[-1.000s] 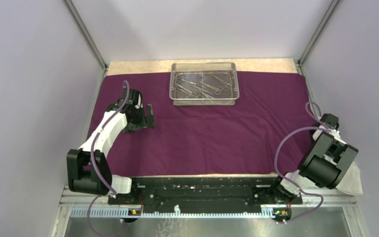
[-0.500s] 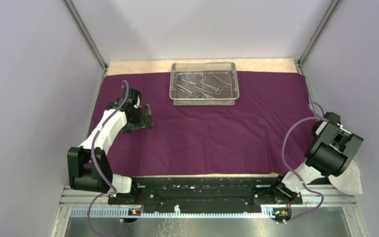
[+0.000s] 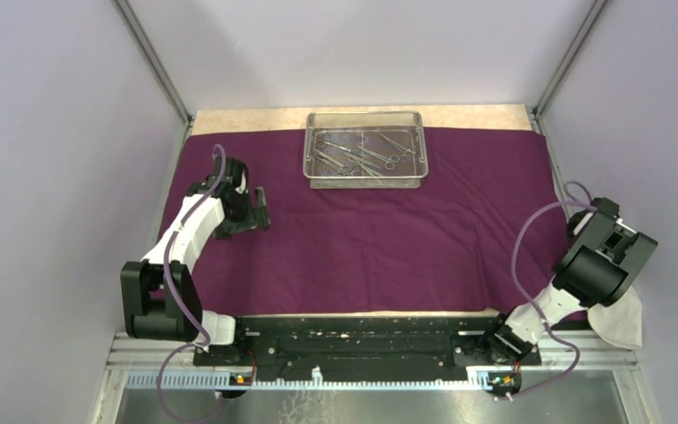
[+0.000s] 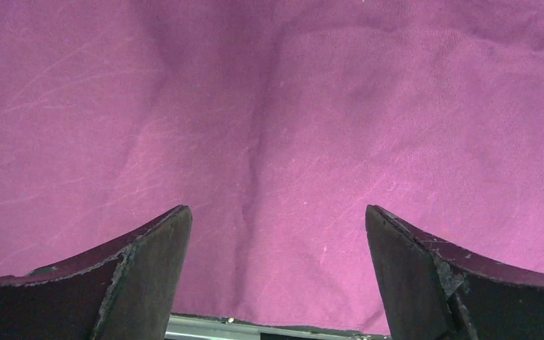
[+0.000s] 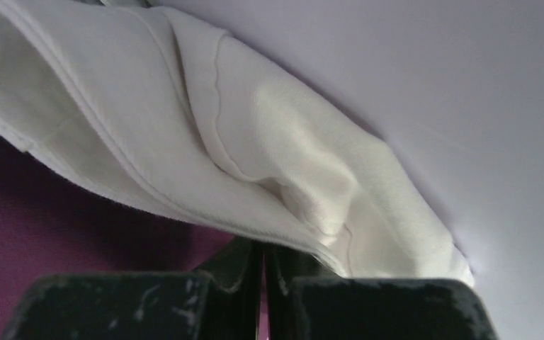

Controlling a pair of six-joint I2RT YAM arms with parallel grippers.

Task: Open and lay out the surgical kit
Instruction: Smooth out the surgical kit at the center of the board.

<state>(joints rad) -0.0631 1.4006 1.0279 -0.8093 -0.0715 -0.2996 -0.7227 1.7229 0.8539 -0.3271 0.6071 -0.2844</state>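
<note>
At the far edge of the purple wrap point(image 3: 388, 238) the mesh tray point(image 3: 364, 183) is lying crosswise, forward and right of my left claw point(image 3: 249, 210), which is hanging nearer it, jaws spread wide; my right claw point(image 5: 263, 248) is pinching the white cloth point(image 5: 255, 142).

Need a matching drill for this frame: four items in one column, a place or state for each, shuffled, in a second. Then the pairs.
1 wire-mesh tray
2 white cloth
3 left gripper
4 right gripper

A jaws shut
B at the far edge of the purple wrap, instruments inside
C jaws wide open above the purple wrap
D bunched at the near right corner

Pairs: 1-B, 2-D, 3-C, 4-A
</note>
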